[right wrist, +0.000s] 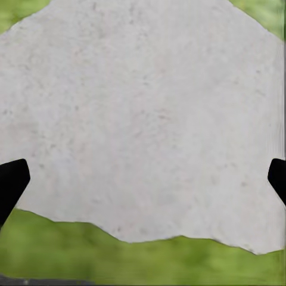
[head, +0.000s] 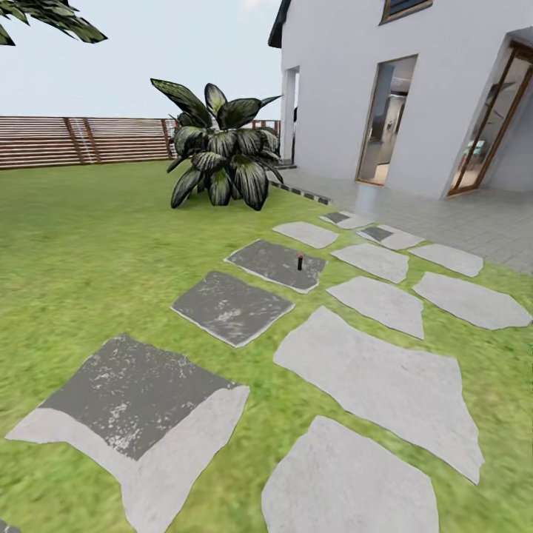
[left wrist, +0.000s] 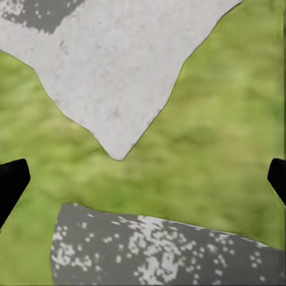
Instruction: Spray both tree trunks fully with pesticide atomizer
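Stepping stones [head: 374,385], distant atomizer [head: 300,260]

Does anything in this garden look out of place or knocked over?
One thing: a small dark bottle stands upright, alone, on a dark grey stepping stone in the lawn, an odd spot for it. Nothing looks spilled or damaged.

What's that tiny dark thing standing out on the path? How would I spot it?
Start at the big broad-leaved plant beside the white house. Follow the stepping stones toward you to the first large dark grey slab. The small dark bottle stands upright near its right edge, the sole upright thing among the flat stones.
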### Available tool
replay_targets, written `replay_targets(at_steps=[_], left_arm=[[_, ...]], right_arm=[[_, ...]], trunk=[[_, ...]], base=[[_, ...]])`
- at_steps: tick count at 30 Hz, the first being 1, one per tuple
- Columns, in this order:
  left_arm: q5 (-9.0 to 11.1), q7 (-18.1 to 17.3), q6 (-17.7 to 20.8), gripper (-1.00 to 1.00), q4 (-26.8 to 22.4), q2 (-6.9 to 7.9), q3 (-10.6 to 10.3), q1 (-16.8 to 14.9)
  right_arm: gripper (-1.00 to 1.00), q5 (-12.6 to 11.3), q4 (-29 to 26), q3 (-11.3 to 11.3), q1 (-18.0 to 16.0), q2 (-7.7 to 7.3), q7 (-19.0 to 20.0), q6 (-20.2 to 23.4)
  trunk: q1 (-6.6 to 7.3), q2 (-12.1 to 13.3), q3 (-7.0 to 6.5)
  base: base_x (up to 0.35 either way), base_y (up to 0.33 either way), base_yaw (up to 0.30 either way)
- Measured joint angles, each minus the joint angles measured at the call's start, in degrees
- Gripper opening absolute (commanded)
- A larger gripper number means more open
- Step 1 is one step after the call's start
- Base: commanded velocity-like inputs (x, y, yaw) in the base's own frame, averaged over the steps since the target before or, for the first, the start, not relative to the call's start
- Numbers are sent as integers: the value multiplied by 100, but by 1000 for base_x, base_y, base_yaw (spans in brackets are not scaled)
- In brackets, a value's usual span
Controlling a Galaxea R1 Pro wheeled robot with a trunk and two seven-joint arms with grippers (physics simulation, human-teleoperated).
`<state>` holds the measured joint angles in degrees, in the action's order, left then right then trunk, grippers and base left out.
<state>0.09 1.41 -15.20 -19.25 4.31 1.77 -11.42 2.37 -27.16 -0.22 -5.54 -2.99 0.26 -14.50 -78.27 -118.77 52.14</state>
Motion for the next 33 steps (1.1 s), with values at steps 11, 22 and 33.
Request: replay_targets(at_steps=[11, 22, 33], left_arm=[[0, 0, 0, 100, 0, 0, -1, 0], [0, 0, 0, 100, 0, 0, 0, 0], [0, 0, 0, 100, 0, 0, -1, 0]], right_arm=[[100, 0, 0, 17, 0, 17, 0, -6], [100, 0, 0, 26, 0, 18, 0, -9], [100, 0, 0, 31, 0, 20, 0, -9]], trunk=[[0, 0, 0], [0, 0, 0], [0, 0, 0]], base=[[340, 0, -22], [340, 0, 0], [340, 0, 0]])
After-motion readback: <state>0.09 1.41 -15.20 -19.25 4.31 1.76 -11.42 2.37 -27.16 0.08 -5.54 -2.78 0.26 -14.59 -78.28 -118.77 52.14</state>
